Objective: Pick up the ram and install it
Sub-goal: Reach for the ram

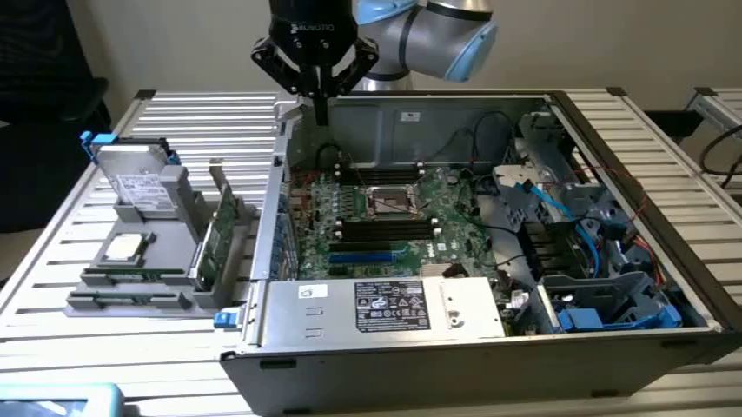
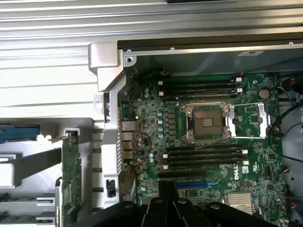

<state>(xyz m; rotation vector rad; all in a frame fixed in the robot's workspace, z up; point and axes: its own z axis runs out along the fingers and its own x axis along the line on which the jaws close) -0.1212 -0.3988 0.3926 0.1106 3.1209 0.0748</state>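
Ram in the holder, gripper over the open case.
The ram [image 1: 130, 275] stands on its long edge in the front slot of the grey holder [image 1: 151, 304] on the table [image 1: 186, 113], at the exterior view's left. It is well apart from the gripper [image 1: 319, 115], which hangs above the case [image 1: 464, 365] at its rear corner. The fingers [image 1: 318, 100] are drawn together with nothing between them. Judgement: the stick is light, thin, stiff and brittle, so pinch its flat faces mid-length, clear of the contact edge.

My remote view: a slatted metal table [image 1: 174, 117] spans the scene under even, diffuse light. A plain beige wall [image 1: 174, 43] closes the rear. A dark seat-like form [image 1: 35, 130] stands at the exterior view's left, a second slatted surface [image 1: 721, 109] at its right.
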